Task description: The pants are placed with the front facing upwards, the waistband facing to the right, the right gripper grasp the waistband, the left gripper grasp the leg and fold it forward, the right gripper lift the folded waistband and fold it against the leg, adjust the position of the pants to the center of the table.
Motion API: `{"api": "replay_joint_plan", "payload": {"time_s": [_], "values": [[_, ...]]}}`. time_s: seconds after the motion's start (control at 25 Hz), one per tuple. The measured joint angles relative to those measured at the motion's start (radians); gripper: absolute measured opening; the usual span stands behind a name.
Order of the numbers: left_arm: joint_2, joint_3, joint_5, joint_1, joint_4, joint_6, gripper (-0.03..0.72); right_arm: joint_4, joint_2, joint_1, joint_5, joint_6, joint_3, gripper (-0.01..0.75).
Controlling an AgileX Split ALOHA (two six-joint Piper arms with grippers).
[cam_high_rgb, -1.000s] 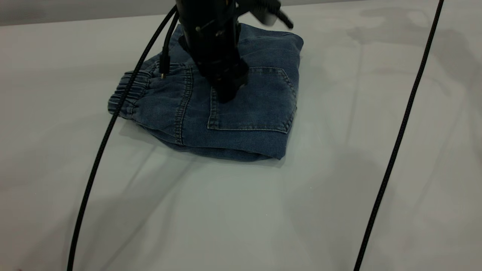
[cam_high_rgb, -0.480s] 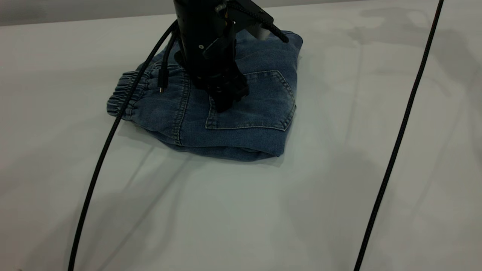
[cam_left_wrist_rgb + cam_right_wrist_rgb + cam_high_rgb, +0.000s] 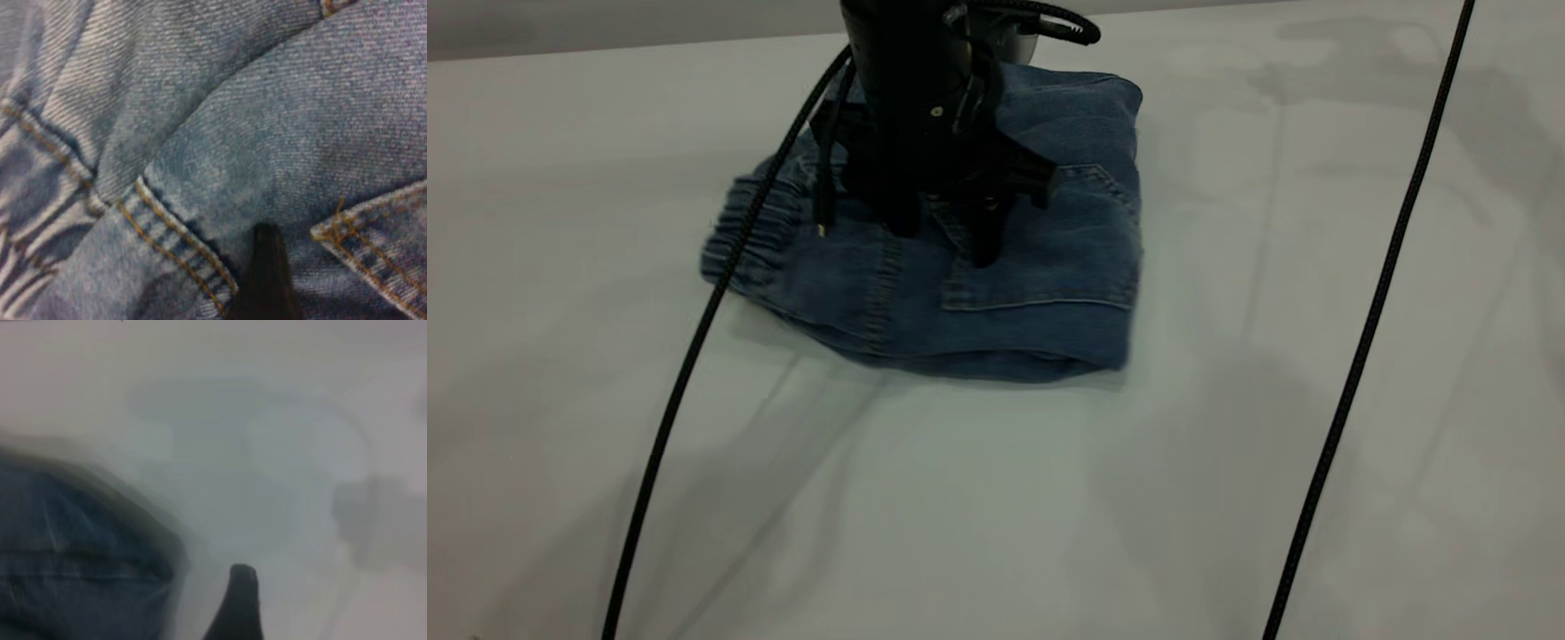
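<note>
The pants lie folded into a compact blue denim bundle on the table, back pocket up. The gathered waistband sticks out at the bundle's left end. My left gripper stands upright on the bundle, open, both fingertips pressing on the denim near the pocket's top edge. In the left wrist view one dark finger rests on the cloth beside a tan-stitched seam. My right gripper is off the pants over bare table, one finger showing, beside the bundle's edge.
Two black cables hang across the exterior view, one crossing the waistband down to the front left, the other running down the right side. The table's far edge lies just behind the pants.
The left gripper has turned on the bundle. The pants have slid and swung a little to the right under it.
</note>
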Motion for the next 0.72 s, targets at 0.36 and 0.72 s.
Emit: {"api": "replay_joint_plan", "payload": {"time_s": [0.36,0.72], "values": [[0.001,0.001,-0.084,-0.001,-0.257,0.002,0.517,0.002,0.0,0.0,0.0,0.0,0.0,0.591],[-0.013,-0.014,-0.018,0.002,-0.263,0.09,0.517,0.001,0.0,0.0,0.0,-0.005,0.0,0.591]]}}
